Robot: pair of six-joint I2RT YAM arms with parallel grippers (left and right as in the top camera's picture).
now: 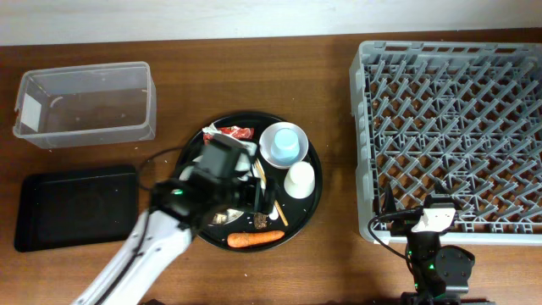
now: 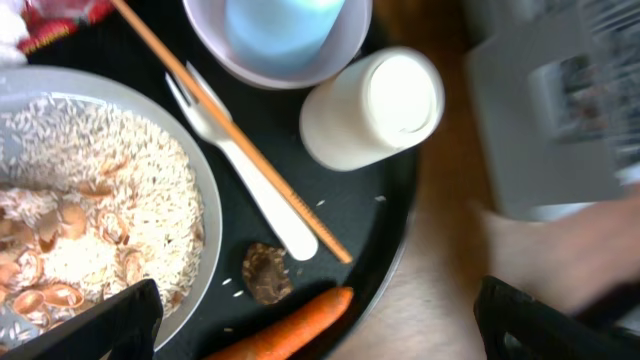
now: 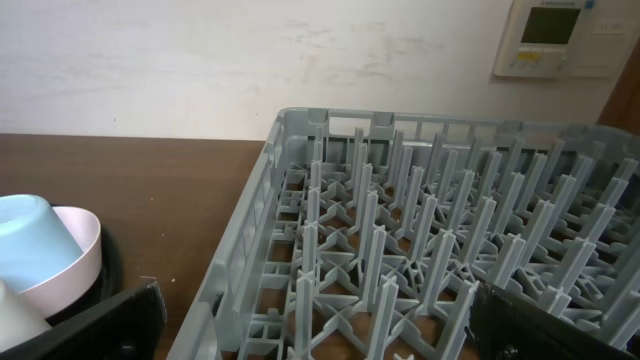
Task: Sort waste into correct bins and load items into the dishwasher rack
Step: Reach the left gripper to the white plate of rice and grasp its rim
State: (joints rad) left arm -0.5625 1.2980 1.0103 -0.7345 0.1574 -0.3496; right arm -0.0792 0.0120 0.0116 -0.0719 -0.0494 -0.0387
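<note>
Below and to the near side of the left gripper (image 2: 315,310), spread wide and holding nothing, lay the orange carrot (image 2: 288,330) on the round black tray (image 2: 375,215). Just beyond sat the white plate (image 2: 207,195) of rice scraps (image 2: 120,165), then the white plastic fork (image 2: 255,190) and a wooden chopstick (image 2: 235,135). Farther ahead stood the small white cup (image 2: 375,105) and the light blue cup (image 2: 280,20) inside the white bowl (image 2: 345,52). The right gripper (image 3: 320,325), likewise spread and empty, faced the dishwasher rack (image 3: 400,250).

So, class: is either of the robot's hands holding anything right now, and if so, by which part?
Nothing is held. The left hand is open over the round tray, and the right hand is open at the rack edge; both are empty.
</note>
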